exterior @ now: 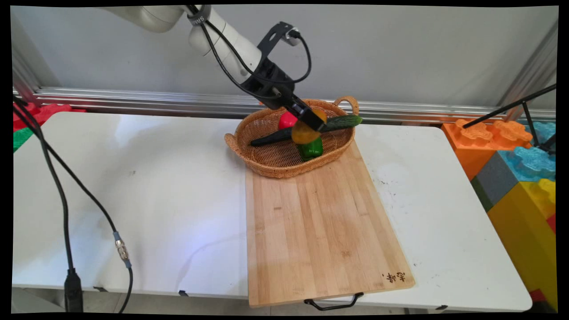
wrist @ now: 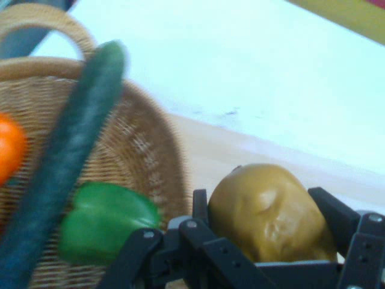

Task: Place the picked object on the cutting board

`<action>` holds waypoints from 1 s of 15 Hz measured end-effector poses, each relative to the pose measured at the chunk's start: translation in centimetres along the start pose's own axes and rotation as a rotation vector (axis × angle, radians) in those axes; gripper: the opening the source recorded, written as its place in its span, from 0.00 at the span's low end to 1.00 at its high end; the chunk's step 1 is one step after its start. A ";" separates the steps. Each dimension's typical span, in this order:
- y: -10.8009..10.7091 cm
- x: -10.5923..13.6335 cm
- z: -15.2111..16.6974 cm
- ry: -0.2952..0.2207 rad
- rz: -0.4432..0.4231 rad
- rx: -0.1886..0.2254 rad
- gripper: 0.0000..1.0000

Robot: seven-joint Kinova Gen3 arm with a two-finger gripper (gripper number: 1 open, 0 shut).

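- My gripper (exterior: 311, 124) hangs over the wicker basket (exterior: 266, 162), above its right half, and in the hand view (wrist: 264, 241) its fingers (wrist: 328, 211) are closed around a yellow-brown potato (wrist: 271, 214).
- In the main view I see the potato (exterior: 304, 133) as an orange-yellow lump held clear of the basket floor, in front of the other produce.
- A long dark green cucumber (exterior: 342, 122) lies slantwise across the basket, its right tip sticking out over the rim; in the hand view the cucumber (wrist: 66, 156) runs from the rim down toward the bottom-left corner.
- A green bell pepper (exterior: 310, 149) sits in the basket just below the potato; the hand view shows the pepper (wrist: 105, 220) beside the cucumber.
- A red-orange tomato (exterior: 286, 120) rests in the basket behind the cucumber, partly hidden by my gripper.
- The basket stands on the far end of a wooden cutting board (exterior: 320, 226), which lies on the white bench (exterior: 133, 200).
- Large coloured building blocks (exterior: 520, 169) stand stacked off the bench's right end.
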 end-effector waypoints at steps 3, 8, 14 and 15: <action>2.7 0.0 0.2 -0.014 0.027 -0.031 0.00; 5.8 -1.2 3.0 -0.047 0.072 -0.044 0.00; 7.5 -3.4 9.6 -0.087 0.111 -0.028 0.00; 7.6 -3.7 10.8 -0.092 0.117 -0.023 0.00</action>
